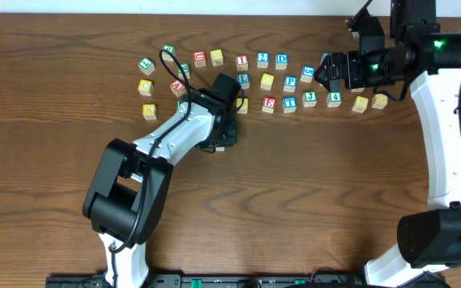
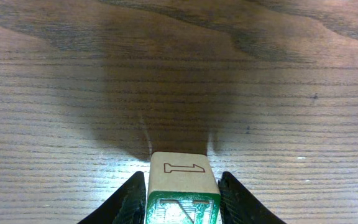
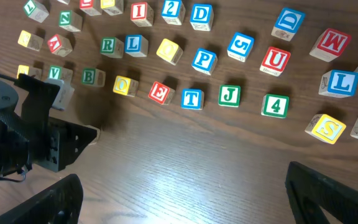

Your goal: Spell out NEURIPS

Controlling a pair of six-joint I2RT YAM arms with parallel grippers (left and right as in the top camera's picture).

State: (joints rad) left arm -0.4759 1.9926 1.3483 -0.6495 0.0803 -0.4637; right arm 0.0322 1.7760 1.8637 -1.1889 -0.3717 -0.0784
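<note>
- overhead: my left claw [image 1: 224, 136] reaches over the table [image 1: 310, 192], just at 6 o'clock of the scattered letter cubes. its own body covers what sits between the fingers, so this view does not show what it has. my right claw [image 1: 326, 72] hangs over the 3 o'clock end of the cubes. the red e [image 1: 269, 103] stands in the nearest row, at 2 o'clock from my left claw.
- left wrist: only this view shows the green-faced cube [image 2: 182, 208] between my left fingers [image 2: 126, 205]. it has an outlined "1" on its upper side, and its green letter is cut off at 6 o'clock. the fingers sit narrowly apart, close along both sides. i cannot tell whether they press it or merely flank it.
- right wrist: my right claw [image 3: 182, 177] gapes fully wide with nothing in it. here the letters read plainly: red i [image 3: 141, 11] at 12 o'clock, green r [image 3: 107, 45] at 10, red e [image 3: 160, 93] and blue p [image 3: 204, 59] near centre, red u [image 3: 275, 60] at 2, yellow s [image 3: 328, 127] at 3. my left arm [image 3: 17, 137] fills 9 o'clock.
- the table is dark brown wood with a strong grain and pale glare patches. overhead, a light strip [image 1: 214, 5] runs along its edge at 12 o'clock.
</note>
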